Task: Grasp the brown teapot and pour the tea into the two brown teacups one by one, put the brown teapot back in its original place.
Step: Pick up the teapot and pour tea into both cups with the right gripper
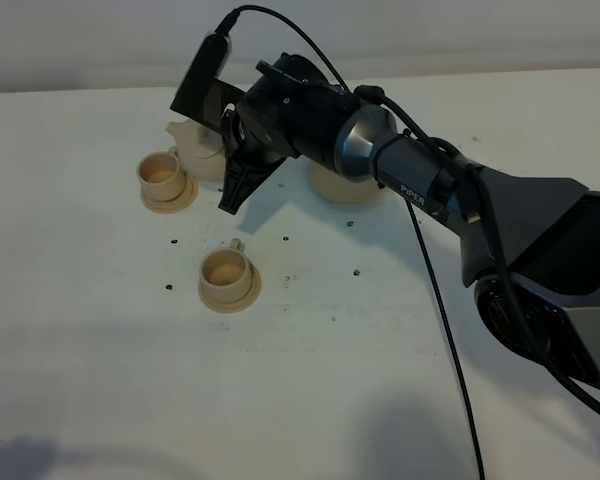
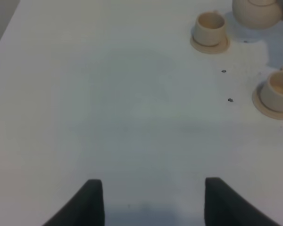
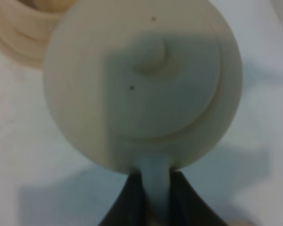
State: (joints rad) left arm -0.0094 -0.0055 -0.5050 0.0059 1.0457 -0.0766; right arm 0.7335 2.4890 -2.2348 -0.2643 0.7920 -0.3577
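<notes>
Tan teapot (image 1: 198, 155), lid on, beside far teacup (image 1: 162, 172); near teacup (image 1: 226, 270) apart.

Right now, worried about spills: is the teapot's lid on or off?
On: the knobbed lid sits atop the brown teapot, held by the right gripper.

One brown teapot (image 1: 195, 155), two brown teacups (image 1: 162, 172) (image 1: 225, 270), two small cup saucers (image 1: 170, 205) (image 1: 230, 298), one wider saucer (image 1: 340, 190)

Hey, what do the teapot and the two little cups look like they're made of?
Teapot: likely ceramic, matte tan; smooth, dull surface with no sharp highlights. Two cups: same tan and dull finish, thick rims, so probably the same ceramic, though plastic cannot be ruled out.
</notes>
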